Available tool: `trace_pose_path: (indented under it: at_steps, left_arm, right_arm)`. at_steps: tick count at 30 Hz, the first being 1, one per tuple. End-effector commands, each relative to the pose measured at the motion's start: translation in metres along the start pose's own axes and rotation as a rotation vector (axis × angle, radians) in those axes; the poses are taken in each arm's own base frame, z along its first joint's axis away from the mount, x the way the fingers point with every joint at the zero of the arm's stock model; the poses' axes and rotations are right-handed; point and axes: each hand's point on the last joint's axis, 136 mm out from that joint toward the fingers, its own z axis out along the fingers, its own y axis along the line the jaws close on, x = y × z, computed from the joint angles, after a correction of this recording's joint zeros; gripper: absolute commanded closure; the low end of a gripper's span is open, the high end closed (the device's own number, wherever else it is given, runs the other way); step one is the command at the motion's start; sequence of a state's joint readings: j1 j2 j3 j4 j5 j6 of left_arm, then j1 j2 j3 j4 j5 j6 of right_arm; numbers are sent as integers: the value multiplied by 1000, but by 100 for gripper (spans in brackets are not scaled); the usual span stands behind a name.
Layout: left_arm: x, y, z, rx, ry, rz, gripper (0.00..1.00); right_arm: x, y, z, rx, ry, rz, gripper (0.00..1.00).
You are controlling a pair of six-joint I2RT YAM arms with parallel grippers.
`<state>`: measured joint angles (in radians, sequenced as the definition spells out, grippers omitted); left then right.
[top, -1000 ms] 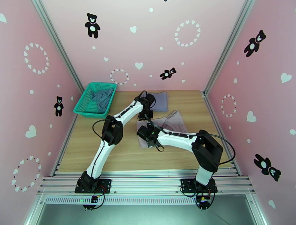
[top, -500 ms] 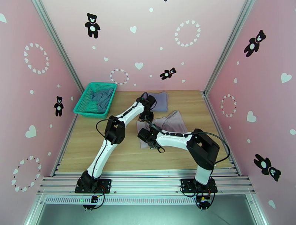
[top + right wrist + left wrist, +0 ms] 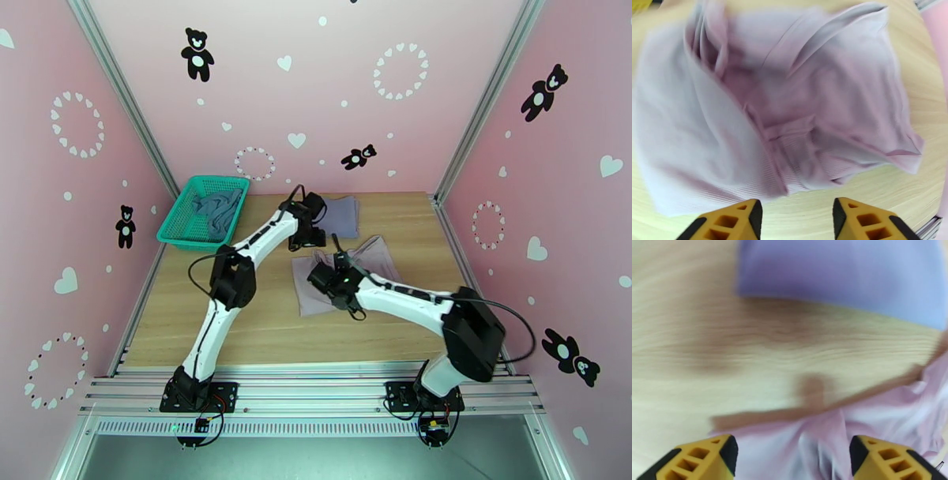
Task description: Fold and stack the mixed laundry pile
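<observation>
The pale mauve-grey garment (image 3: 359, 262) lies rumpled and partly doubled over on the wooden table (image 3: 261, 324); it also shows in the right wrist view (image 3: 790, 118) and the left wrist view (image 3: 829, 437). My left gripper (image 3: 310, 235) (image 3: 792, 459) hovers open over its far edge, holding nothing. My right gripper (image 3: 325, 276) (image 3: 796, 221) hangs open above its near-left part, also holding nothing. The grey-lavender garment (image 3: 341, 215) (image 3: 837, 275) lies folded flat just behind. The blue-grey top (image 3: 218, 207) lies crumpled in the basket.
A green mesh basket (image 3: 175, 229) stands at the table's far-left corner. Pink walls close in the table on three sides. Bare wood stretches along the near half and the right side of the table.
Both grippers have opened and let go of the mauve garment, which still lies on the table. The left gripper has drawn back a little; the right arm has swung right and farther out.
</observation>
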<state>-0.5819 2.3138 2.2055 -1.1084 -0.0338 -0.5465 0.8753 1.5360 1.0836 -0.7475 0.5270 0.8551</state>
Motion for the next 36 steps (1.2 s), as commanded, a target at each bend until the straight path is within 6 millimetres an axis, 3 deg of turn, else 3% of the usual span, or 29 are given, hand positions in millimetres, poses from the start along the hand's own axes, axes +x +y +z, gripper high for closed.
trace_pose_path:
  at_steps: [1, 3, 6, 8, 10, 13, 19, 29, 36]
  left_arm:
    - [-14, 19, -45, -13, -121, -26, 20]
    - [-5, 34, -45, -24, -114, -45, 32]
    - [13, 50, -25, -44, -65, -63, 68]
    - [26, 52, -6, -30, -19, -73, 83]
    - [34, 50, 11, -15, 10, -84, 91]
    - [39, 52, 31, -21, 32, -103, 93]
    - [42, 48, 56, -11, 50, -127, 94]
    - [53, 59, 72, -62, 80, -117, 95]
    - [61, 67, 85, -93, 102, -114, 95]
  right_arm:
    - [-8, 18, -7, -171, 36, -22, 68]
    - [-15, 44, -5, -294, 59, -21, 82]
    - [-21, 77, 9, -391, 118, -16, 100]
    - [-24, 100, 23, -429, 149, -13, 100]
    - [-30, 119, 37, -448, 170, -6, 100]
    - [-39, 133, 62, -420, 186, 16, 100]
    - [-48, 116, 106, -335, 193, 134, 100]
    - [-56, 86, 92, -300, 147, 180, 100]
    - [-42, 62, 102, -210, 182, 187, 100]
